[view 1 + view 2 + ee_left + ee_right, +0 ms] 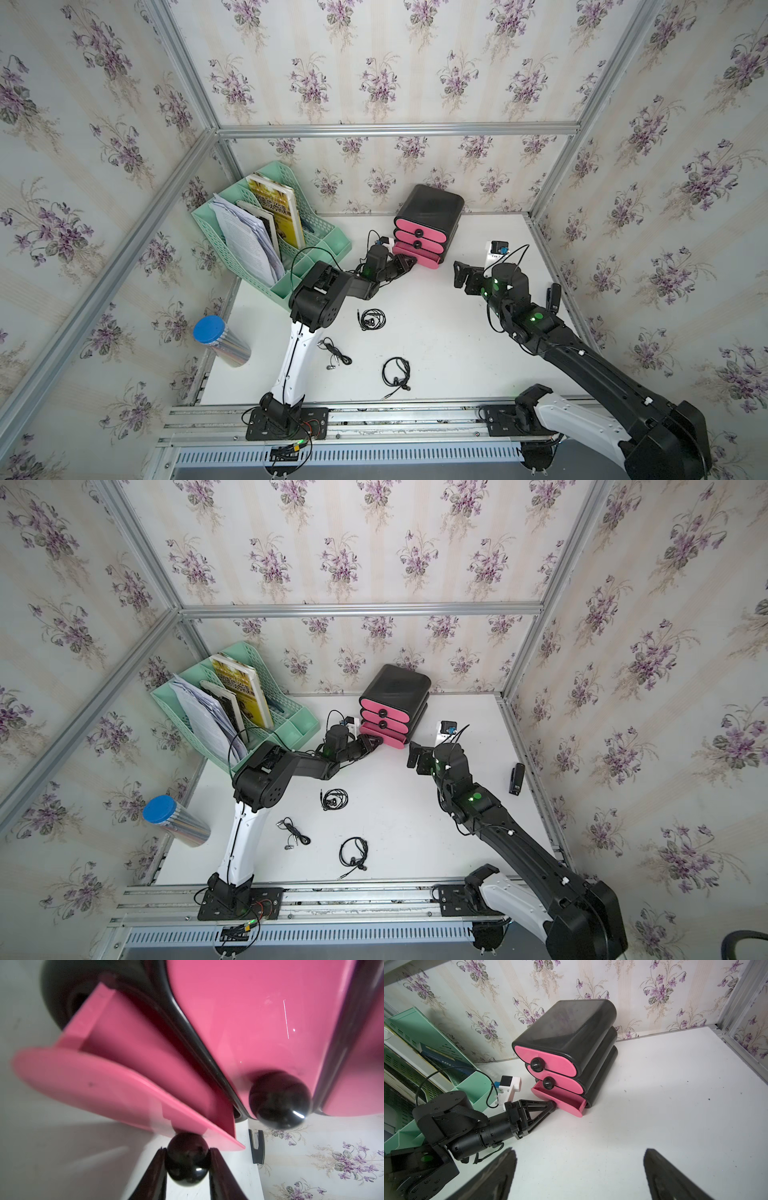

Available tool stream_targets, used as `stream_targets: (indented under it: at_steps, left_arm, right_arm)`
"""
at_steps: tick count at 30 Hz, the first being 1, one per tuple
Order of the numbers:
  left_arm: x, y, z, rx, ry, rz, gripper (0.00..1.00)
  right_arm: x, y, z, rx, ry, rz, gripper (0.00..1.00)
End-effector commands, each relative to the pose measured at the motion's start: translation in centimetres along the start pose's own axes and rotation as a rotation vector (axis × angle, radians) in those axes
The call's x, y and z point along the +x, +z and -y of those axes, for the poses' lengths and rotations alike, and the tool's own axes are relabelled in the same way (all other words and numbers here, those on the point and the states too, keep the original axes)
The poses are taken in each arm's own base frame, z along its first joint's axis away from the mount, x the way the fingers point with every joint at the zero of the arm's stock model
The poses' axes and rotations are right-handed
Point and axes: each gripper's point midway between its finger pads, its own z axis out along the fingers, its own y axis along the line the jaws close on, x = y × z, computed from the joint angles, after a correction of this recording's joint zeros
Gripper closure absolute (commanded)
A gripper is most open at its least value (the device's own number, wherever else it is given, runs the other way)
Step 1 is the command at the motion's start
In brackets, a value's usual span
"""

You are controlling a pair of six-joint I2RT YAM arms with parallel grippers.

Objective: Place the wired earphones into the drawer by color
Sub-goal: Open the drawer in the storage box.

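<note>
A: What has the left gripper (552, 1105) got?
B: It's clamped on the knob (187, 1160) of the bottom drawer (560, 1103), which stands partly out of the drawer cabinet (432, 208) at the far middle of the table (457, 353).
A: And the right gripper (580, 1152)?
B: Jaws spread wide, holding nothing, right of the cabinet. Three black earphones (372, 319) (337, 354) (397, 372) lie loose nearer, between the arms.
</note>
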Motion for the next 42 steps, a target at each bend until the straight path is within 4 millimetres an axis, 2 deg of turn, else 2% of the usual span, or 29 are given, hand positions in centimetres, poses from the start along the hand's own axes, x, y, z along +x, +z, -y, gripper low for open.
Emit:
stream_targets:
  at_steps: [1, 14, 23, 37, 39, 42]
  left_arm:
    - [-0.5, -0.6, 1.3, 0.037, 0.016, 0.027, 0.71]
    - [0.9, -2.9, 1.5, 0.032, 0.018, 0.027, 0.72]
    - [1.3, -4.1, 2.0, 0.031, 0.025, 0.030, 0.72]
    - [2.3, -5.6, 1.6, 0.011, 0.024, 0.028, 0.72]
    - [2.3, -5.5, 1.5, 0.009, 0.024, 0.027, 0.69]
    - [2.4, -5.5, 1.4, 0.002, 0.020, 0.023, 0.59]
  right_arm:
    - [0.0, -0.1, 0.1, 0.005, 0.002, -0.001, 0.00]
    - [0.1, -0.2, 0.0, -0.002, 0.009, -0.004, 0.00]
    - [-0.2, -0.3, -0.1, -0.007, 0.010, 0.002, 0.00]
    - [-0.2, -0.2, -0.2, -0.011, 0.009, 0.002, 0.00]
    - [-0.1, -0.1, -0.2, -0.013, 0.007, 0.000, 0.00]
    - [-0.1, -0.1, -0.2, -0.012, 0.008, -0.001, 0.00]
